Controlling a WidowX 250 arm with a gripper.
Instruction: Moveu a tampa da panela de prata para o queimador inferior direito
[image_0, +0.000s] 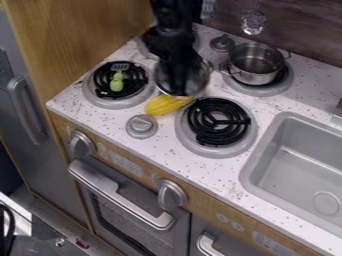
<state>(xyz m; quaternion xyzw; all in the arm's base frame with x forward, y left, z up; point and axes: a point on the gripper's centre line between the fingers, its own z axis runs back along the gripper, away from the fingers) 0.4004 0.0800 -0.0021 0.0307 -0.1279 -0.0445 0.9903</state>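
Silver round metal lid (198, 79) sits amid the burners, behind the black two-finger gripper (179, 86), up and to the left of the black coil lower-right burner (218, 121).

Pale print on the brown wooden front panel (212, 206) is too small to read. The gripper hides the lid's middle; whether its jaws are spread, pressed together or pinching the lid cannot be told. The arm (172, 17) is cut off at the top, the grey sink (267, 145) at right.
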